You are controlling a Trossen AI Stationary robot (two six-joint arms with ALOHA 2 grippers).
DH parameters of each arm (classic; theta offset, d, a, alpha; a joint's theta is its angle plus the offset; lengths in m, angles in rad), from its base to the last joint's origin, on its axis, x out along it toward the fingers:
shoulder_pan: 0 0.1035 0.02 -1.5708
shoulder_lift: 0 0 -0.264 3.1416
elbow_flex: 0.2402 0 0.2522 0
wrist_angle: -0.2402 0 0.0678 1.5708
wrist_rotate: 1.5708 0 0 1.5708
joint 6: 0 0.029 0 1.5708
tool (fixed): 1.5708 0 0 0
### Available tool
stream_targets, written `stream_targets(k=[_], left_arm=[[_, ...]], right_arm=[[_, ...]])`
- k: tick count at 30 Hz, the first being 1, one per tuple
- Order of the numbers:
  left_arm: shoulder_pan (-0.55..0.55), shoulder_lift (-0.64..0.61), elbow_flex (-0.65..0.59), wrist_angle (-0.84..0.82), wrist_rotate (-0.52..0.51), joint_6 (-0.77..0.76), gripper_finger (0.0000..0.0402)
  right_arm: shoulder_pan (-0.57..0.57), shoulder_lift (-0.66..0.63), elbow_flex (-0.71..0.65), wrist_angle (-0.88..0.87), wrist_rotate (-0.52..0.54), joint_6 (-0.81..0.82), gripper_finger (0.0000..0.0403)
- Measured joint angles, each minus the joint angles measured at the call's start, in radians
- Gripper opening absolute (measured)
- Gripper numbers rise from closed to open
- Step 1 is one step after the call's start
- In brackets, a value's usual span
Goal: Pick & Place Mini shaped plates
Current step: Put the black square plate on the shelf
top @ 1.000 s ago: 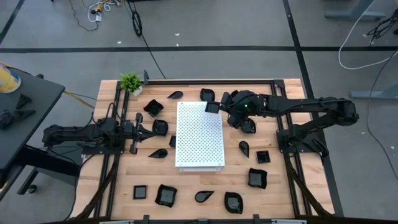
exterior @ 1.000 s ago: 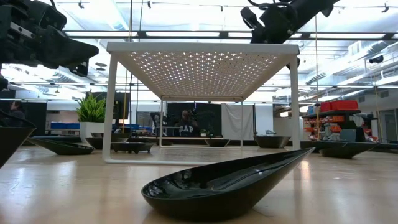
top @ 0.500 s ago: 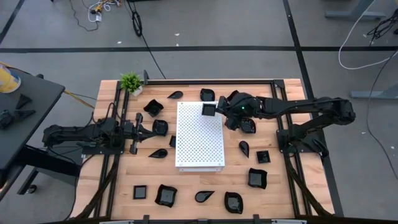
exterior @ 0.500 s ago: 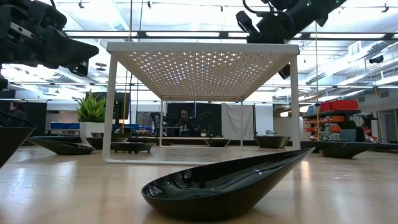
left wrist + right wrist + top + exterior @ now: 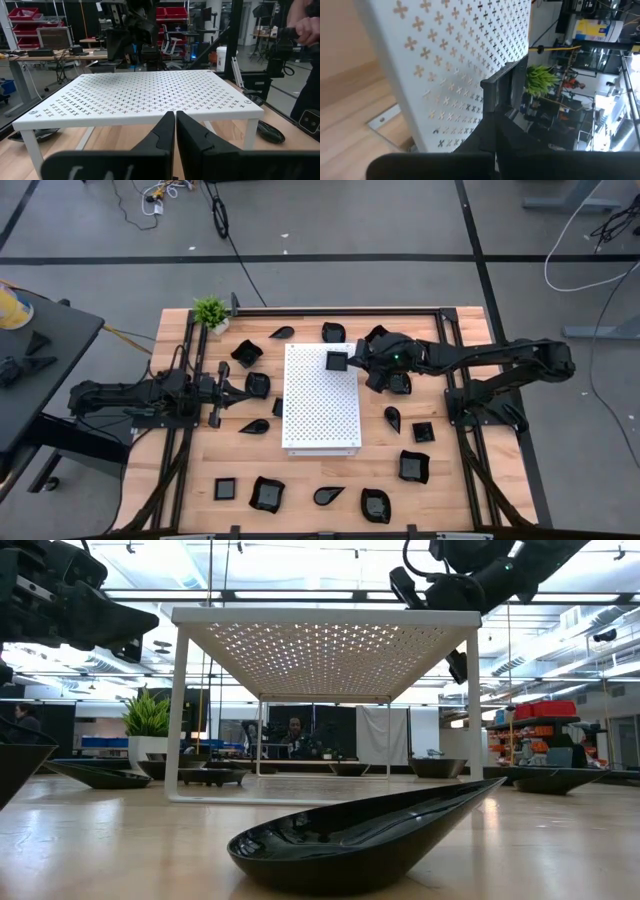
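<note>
Square mini plate sits clamped in my right tool above the white perforated board; my left tool rests together.

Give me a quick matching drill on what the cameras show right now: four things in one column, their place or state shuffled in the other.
Things:
1. right gripper
2. left gripper
3. potted plant
4. white perforated board

Places or states:
A. at a far corner of the table, on the left arm's side
B. standing on legs mid-table
C. above the board's far right corner, jaws shut on a small square black plate
D. left of the board, jaws shut and empty

Pairs: 1-C, 2-D, 3-A, 4-B
</note>
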Motion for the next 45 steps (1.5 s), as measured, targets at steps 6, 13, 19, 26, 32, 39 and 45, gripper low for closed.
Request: stream_targets(k=[6,13,19,26,32,39,45], left_arm=[[0.000,0.000,0.000,0.000,0.000,0.000,0.0021],[0.000,0.000,0.000,0.000,0.000,0.000,0.0021],[0.000,0.000,0.000,0.000,0.000,0.000,0.0021],[0.000,0.000,0.000,0.000,0.000,0.000,0.0021],[0.000,0.000,0.000,0.000,0.000,0.000,0.0021],[0.000,0.000,0.000,0.000,0.000,0.000,0.0021],[0.000,0.000,0.000,0.000,0.000,0.000,0.0021]], right_arm=[[-0.027,-0.004,-0.023,0.021,-0.004,-0.034,0.0000],[-0.031,-0.004,-0.060,0.052,-0.011,-0.061,0.0000],[-0.031,-0.004,-0.062,0.059,-0.035,-0.066,0.0000],[-0.046,-0.004,-0.062,0.051,-0.035,-0.067,0.0000],[-0.049,-0.004,-0.062,0.046,-0.034,-0.063,0.0000],[-0.049,-0.004,-0.074,0.067,-0.026,-0.047,0.0000],[-0.043,-0.004,-0.088,0.066,-0.025,-0.048,0.0000]])
